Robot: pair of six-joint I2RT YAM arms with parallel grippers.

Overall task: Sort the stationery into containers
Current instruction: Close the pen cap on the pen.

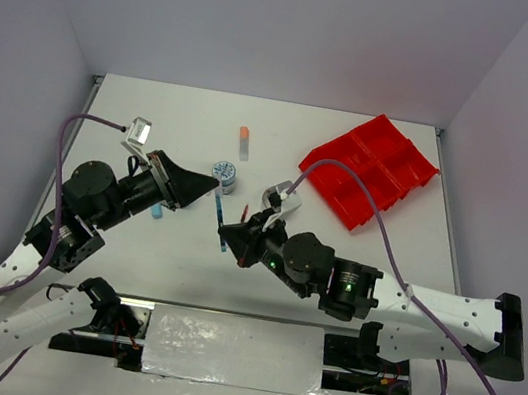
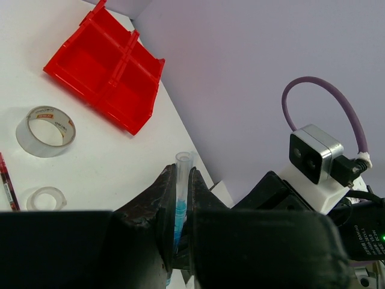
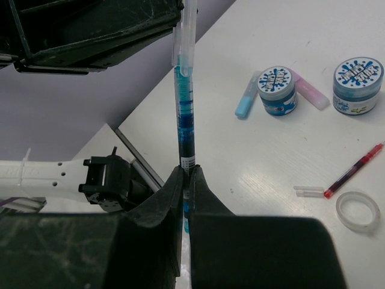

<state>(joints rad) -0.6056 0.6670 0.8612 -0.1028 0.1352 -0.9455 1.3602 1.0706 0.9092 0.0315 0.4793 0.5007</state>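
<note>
- Top external view: held a thin blue-ink plastic pen (image 1: 218,215) between both grippers, well apart from the bright red divided plastic tray (image 1: 370,170).
- Left wrist view: clamped the left gripper (image 2: 181,176) on the pen's clear-capped end; showed a silvery tape roll (image 2: 45,129) and small clear tape ring (image 2: 45,198).
- Right wrist view: pinched the pen's other end in the closed right gripper (image 3: 186,173); showed 2 round tubs with blue-white patterned lids (image 3: 277,90) on the white table (image 3: 271,156).

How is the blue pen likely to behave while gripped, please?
The blue pen looks straight between both pairs of jaws, so it is probably stiff. Its thin, glossy barrel may pivot or slip. Being round, it would likely roll if dropped.
</note>
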